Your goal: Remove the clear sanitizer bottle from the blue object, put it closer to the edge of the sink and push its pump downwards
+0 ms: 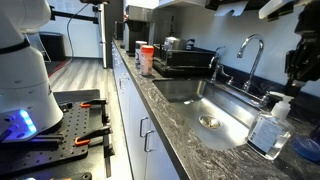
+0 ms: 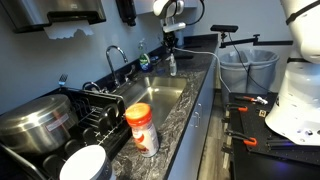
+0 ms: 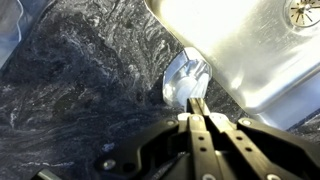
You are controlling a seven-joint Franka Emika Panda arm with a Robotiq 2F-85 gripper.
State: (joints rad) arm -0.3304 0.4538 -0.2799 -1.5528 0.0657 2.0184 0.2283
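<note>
The clear sanitizer bottle (image 1: 268, 130) stands upright on the dark stone countertop at the rim of the sink (image 1: 190, 92), with its white pump (image 1: 280, 100) on top. The blue object (image 1: 308, 150) lies just beside it, partly cut off by the frame edge. My gripper (image 1: 297, 68) hangs right above the pump, fingers pressed together and holding nothing. In the wrist view the shut fingertips (image 3: 198, 108) overlap the pump (image 3: 185, 80) seen from above; I cannot tell whether they touch. In an exterior view the gripper (image 2: 170, 42) is over the bottle (image 2: 172, 64) at the sink's far end.
A chrome gooseneck faucet (image 1: 250, 50) stands behind the sink. An orange-lidded container and a white-lidded one sit on the counter at the other end, next to a dish rack (image 2: 95, 105) with a pot. The drain (image 3: 303, 10) shows in the basin. A bin (image 2: 245, 65) stands on the floor.
</note>
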